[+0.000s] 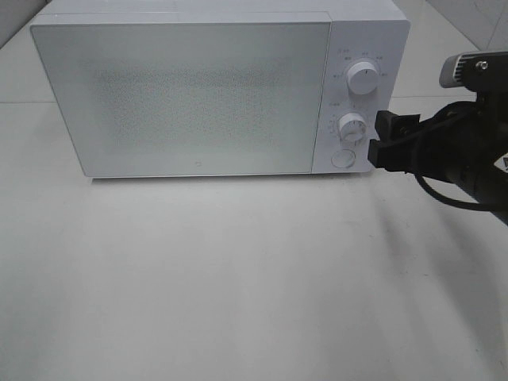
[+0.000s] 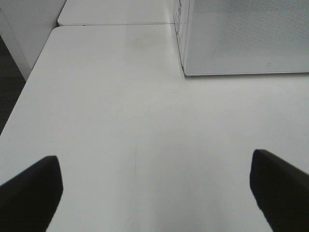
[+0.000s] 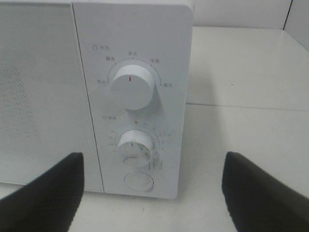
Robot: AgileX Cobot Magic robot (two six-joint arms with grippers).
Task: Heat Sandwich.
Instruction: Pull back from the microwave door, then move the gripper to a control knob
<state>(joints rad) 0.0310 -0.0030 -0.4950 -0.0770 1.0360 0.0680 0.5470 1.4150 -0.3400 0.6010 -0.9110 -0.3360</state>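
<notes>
Black left gripper (image 2: 154,193) hangs wide, empty, before the left corner of the microwave (image 1: 373,32); the right gripper (image 1: 381,135), also wide, sits beside its lower knob (image 1: 352,127). Closing off-centre, it may slip or press the button (image 1: 343,158). No sandwich visible; door (image 1: 182,95) shut.

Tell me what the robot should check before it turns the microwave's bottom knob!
1. The door is shut: ok, it sits flush.
2. The sandwich is inside: cannot tell; the door is frosted and nothing shows through.
3. The right gripper is open: ok.
4. The bottom knob sits between its fingers: ok in the right wrist view, not gripped yet.
5. The left gripper is out of the way: ok, open over the table.
</notes>
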